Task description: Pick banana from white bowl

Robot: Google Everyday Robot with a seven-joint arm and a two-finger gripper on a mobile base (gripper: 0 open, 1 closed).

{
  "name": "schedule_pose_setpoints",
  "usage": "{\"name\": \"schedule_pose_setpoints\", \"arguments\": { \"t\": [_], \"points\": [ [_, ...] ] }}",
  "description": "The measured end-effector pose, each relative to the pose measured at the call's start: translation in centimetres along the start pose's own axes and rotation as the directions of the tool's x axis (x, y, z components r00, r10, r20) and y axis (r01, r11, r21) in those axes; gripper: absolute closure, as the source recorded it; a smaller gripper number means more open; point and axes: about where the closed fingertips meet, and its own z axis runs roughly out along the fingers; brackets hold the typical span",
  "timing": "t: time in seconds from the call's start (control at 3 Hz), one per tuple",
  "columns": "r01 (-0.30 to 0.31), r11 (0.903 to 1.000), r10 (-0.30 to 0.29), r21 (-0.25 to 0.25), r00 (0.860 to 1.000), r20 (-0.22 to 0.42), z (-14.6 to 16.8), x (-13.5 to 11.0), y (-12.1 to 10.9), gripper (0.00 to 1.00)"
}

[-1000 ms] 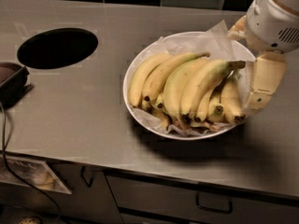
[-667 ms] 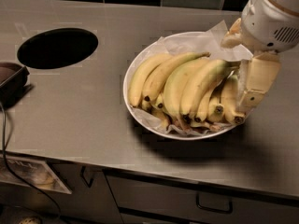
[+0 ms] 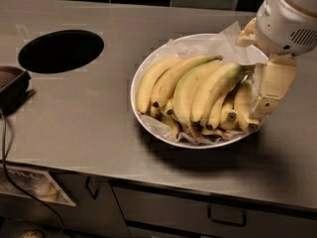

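Getting ready to grab the banana [image 3: 215,88].
Gripper [image 3: 262,108] at right edge of bowl [image 3: 198,144], beside the bananas; wide open. Next: slide left, squeeze, lift.

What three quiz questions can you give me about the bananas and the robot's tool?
1. True or false: the white bowl holds just one banana.
2. Where is the tool? A) over the bowl's left side B) at the bowl's right edge, beside the bananas C) far away from the bowl
3. Fill in: the bowl is lined with crinkled white ___.
Key: 1 false; 2 B; 3 paper.
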Motion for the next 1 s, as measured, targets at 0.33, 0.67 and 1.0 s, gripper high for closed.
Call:
{"name": "schedule_pose_setpoints", "arguments": {
  "t": [0.33,0.67,1.0],
  "points": [
    [0.023,0.9997,-0.023,0.001,1.0,0.01,-0.6,-0.5,-0.6,0.09],
    [0.048,0.9989,-0.048,0.005,0.999,0.02,-1.7,-0.9,-0.9,0.08],
    [0.077,0.997,-0.076,-0.007,0.996,0.034,-1.8,-1.4,-1.1,0.08]
  ]
}}
